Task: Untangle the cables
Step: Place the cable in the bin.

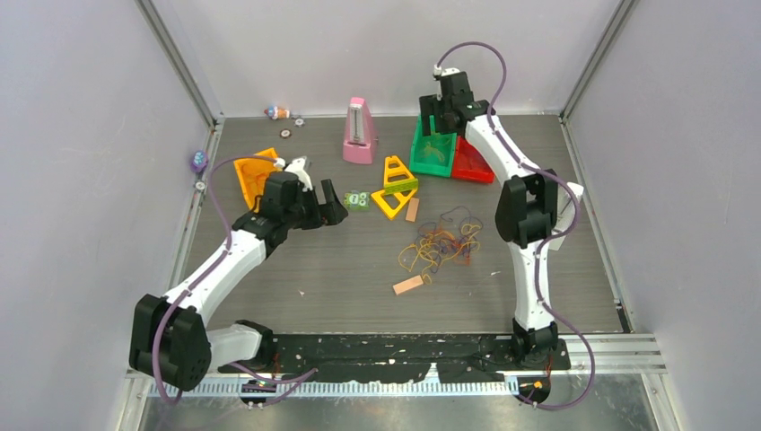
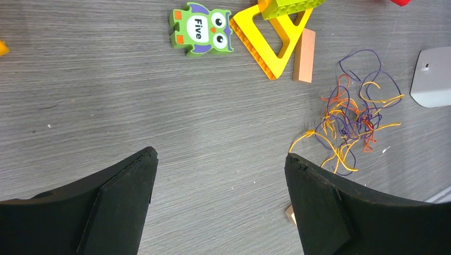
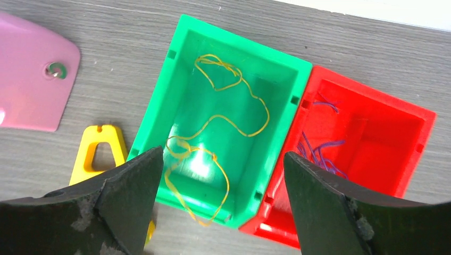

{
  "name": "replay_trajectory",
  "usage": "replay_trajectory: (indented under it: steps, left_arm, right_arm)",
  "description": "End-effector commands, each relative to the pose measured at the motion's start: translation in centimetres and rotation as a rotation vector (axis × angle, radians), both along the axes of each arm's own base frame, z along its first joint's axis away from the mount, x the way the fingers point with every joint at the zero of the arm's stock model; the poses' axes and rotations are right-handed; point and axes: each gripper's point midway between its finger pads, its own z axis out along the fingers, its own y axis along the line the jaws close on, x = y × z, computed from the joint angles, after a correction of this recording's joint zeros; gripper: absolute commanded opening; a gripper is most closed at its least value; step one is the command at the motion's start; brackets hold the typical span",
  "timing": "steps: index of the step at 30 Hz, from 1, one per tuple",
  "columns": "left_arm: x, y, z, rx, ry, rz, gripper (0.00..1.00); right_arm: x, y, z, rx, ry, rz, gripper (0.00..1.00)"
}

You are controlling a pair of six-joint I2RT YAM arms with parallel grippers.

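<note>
A: Looking at the right pincer (image 3: 222, 156) first. Spread wide, pinching nothing. Hangs right over the green bin (image 3: 159, 101).

B: Same with the left pincer (image 2: 221, 156). Spread wide, empty, above bare table (image 2: 106, 95).

A: And below the right one?

B: Can see yellow cables (image 3: 234, 123) lying loose inside the green bin. Can see purple cables (image 3: 319, 151) in the red bin (image 3: 372, 101), touching its side.

A: Where to find the rest?

B: Out on the table, in a small messy heap (image 2: 348, 114) of orange, yellow and purple. Near the left pincer, a bit ahead and off to one side.

A: How to handle them?

B: Probably very light, thin and floppy. Likely to drag the others along when pulled. Best to pinch one loose end or loop sticking out at the edge of the heap, then lift slowly.

A: Any words to read?

B: Only "Five", on the green owl (image 2: 202, 29). No other writing to make out.
</note>
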Motion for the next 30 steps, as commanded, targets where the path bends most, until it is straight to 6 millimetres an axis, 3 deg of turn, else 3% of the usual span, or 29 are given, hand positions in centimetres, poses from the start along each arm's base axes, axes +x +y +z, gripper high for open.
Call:
replay_trajectory:
  steps: [1, 7, 8, 9, 13, 18, 22, 23, 24, 25, 26, 30]
  left_arm:
    - [0.1, -0.6, 1.6, -0.039, -0.062, -0.016, 0.90]
    - [-0.3, -0.9, 1.9, -0.045, -0.072, -0.035, 0.90]
    - [-0.3, -0.9, 1.9, -0.047, -0.073, -0.039, 0.90]
    - [-0.4, -1.1, 1.9, -0.047, -0.072, -0.045, 0.90]
    - [-0.7, -2.2, 1.4, -0.057, -0.070, -0.089, 0.90]
    - [-1.6, -6.3, 1.1, -0.078, -0.100, -0.257, 0.90]
    - [-2.8, -10.4, 0.9, -0.072, -0.117, -0.419, 0.89]
    - [-3.2, -11.6, 0.7, -0.078, -0.112, -0.461, 0.88]
    - [-3.4, -12.6, 0.7, -0.086, -0.111, -0.492, 0.87]
    - [-3.6, -13.5, 0.4, -0.093, -0.101, -0.520, 0.86]
    - [-3.8, -14.3, 0.2, -0.096, -0.093, -0.545, 0.86]
    - [-4.1, -17.4, -0.9, -0.095, -0.055, -0.620, 0.82]
  right_arm:
    - [-1.3, -0.1, 7.0, 0.045, -0.118, 0.022, 0.90]
    - [-3.1, -0.2, 6.3, 0.046, -0.063, 0.039, 0.87]
    - [-3.9, -0.1, 5.3, 0.051, -0.032, 0.053, 0.86]
    - [-4.5, -0.1, 6.2, 0.062, -0.047, 0.058, 0.86]
    - [-8.8, -0.3, 5.2, 0.085, -0.017, 0.071, 0.87]
    - [-16.0, -2.3, 1.9, 0.077, 0.050, -0.017, 0.90]
    - [-20.6, -4.3, 0.2, 0.069, 0.078, -0.095, 0.87]
    - [-22.0, -5.0, -1.2, 0.058, 0.107, -0.121, 0.85]
    - [-22.8, -5.4, -0.8, 0.067, 0.093, -0.129, 0.84]
    - [-24.3, -6.0, -2.5, 0.057, 0.130, -0.148, 0.84]
    - [-24.8, -6.2, -2.0, 0.069, 0.114, -0.155, 0.83]
    - [-27.4, -7.6, -3.8, 0.075, 0.127, -0.211, 0.78]
